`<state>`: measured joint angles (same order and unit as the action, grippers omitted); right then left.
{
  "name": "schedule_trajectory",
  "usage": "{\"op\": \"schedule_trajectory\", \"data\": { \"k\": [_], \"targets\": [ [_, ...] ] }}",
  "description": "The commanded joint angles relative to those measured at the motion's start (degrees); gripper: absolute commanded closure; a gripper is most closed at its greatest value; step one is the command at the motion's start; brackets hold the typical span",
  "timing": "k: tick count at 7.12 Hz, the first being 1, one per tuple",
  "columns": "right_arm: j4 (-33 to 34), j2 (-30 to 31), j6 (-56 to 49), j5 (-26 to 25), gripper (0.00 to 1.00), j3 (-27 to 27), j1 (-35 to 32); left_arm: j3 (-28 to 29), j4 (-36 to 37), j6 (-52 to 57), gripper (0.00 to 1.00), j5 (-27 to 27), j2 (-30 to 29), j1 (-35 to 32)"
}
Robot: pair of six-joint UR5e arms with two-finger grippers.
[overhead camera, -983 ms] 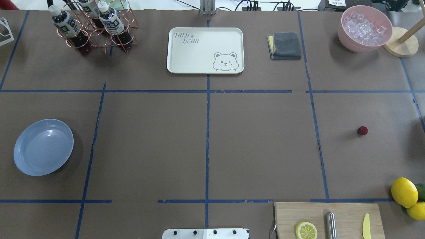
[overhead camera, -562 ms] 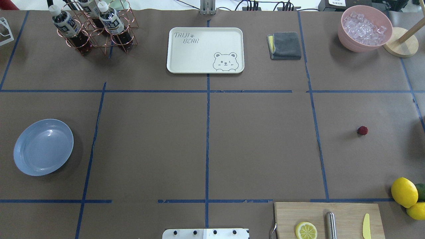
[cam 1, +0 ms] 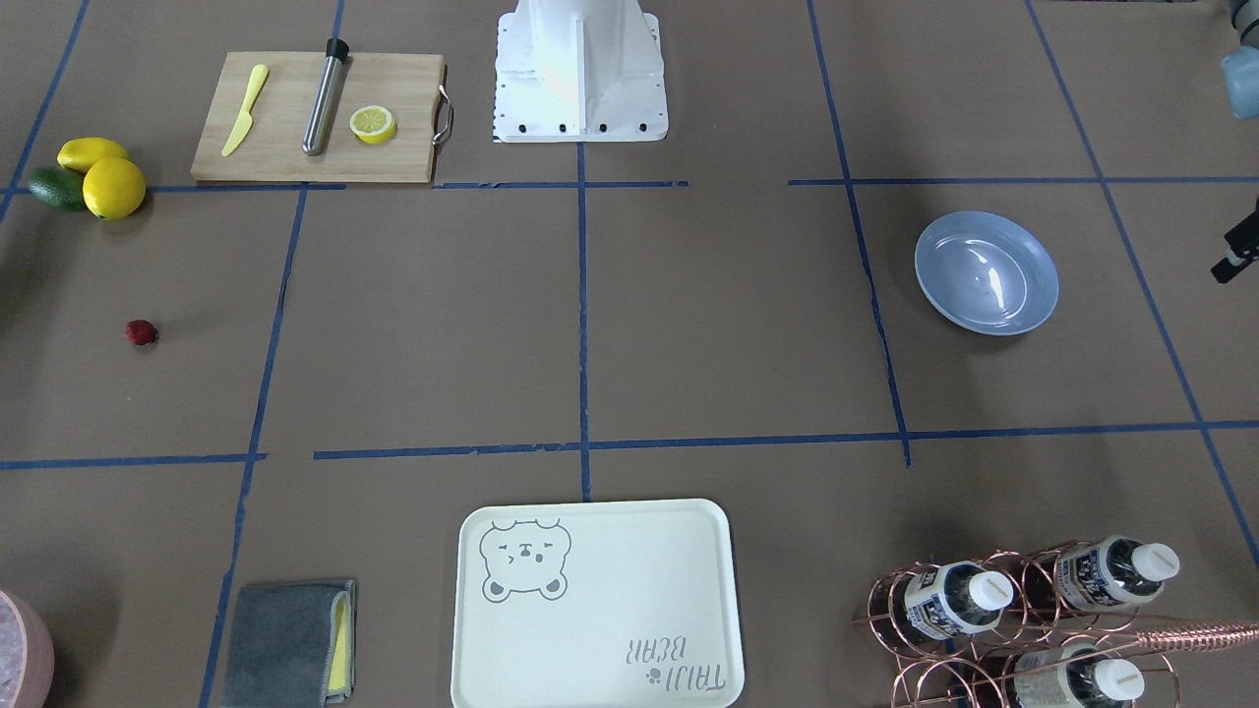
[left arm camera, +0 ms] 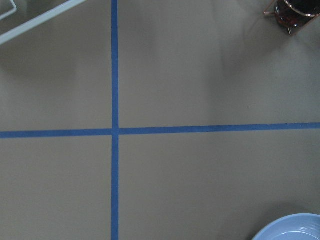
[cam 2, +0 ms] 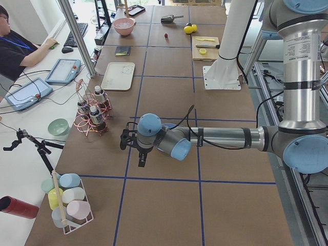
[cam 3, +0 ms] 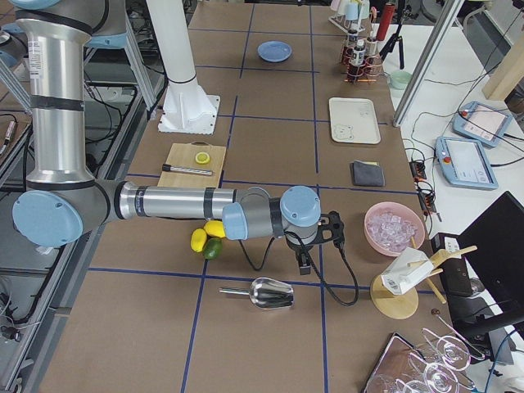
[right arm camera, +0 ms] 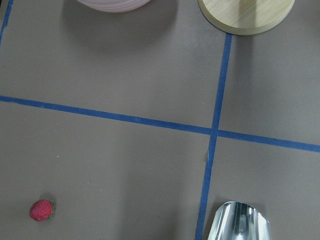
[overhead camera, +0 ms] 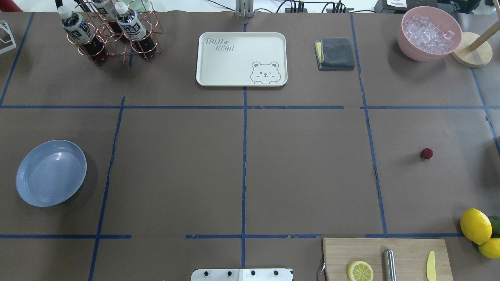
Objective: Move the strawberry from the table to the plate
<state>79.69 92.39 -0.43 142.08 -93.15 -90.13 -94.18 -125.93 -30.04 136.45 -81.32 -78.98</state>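
The strawberry [overhead camera: 426, 153] is a small dark-red berry lying alone on the brown table [overhead camera: 304, 171], right of centre; it also shows in the right wrist view [right arm camera: 41, 210]. An empty light-blue plate [overhead camera: 50, 173] sits far to the left, and its rim shows in the left wrist view [left arm camera: 292, 230]. My right gripper [cam 3: 304, 262] hangs over the table's right end, near the lemons. My left gripper [cam 2: 137, 154] hangs over the left end, next to the plate. Both are open.
A cutting board [overhead camera: 414, 249] holds a lemon slice, a metal rod and a yellow knife, with lemons [overhead camera: 475, 225] beside it. At the far side stand a bear tray [overhead camera: 241, 58], grey cloth [overhead camera: 335, 53], pink ice bowl [overhead camera: 429, 33] and bottle rack [overhead camera: 113, 33]. A metal scoop [right arm camera: 240, 224] lies nearby.
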Motion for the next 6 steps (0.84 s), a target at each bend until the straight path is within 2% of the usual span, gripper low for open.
{"op": "schedule_trajectory", "data": {
  "k": [1, 2, 4, 6],
  "targets": [
    [-0.06, 0.59, -0.09, 0.39, 0.0, 0.34, 0.04, 1.61, -14.63, -13.76, 0.0, -0.57, 4.31, 5.39],
    [-0.06, 1.38, -0.01, 0.31, 0.0, 0.25, 0.04, 1.89, -18.17, -18.95, 0.0, -1.96, 4.85, 8.28],
    [-0.32, 0.61, 3.83, 0.22, 0.0, -0.18, 0.21, 1.98, -23.28, -28.01, 0.02, -10.02, 5.29, 16.01],
    [-1.46, 0.42, 5.62, 0.3, 0.0, -0.54, 0.39, 3.38, -26.29, -33.21, 0.02, -14.96, 5.29, 21.29]
  ]
}}
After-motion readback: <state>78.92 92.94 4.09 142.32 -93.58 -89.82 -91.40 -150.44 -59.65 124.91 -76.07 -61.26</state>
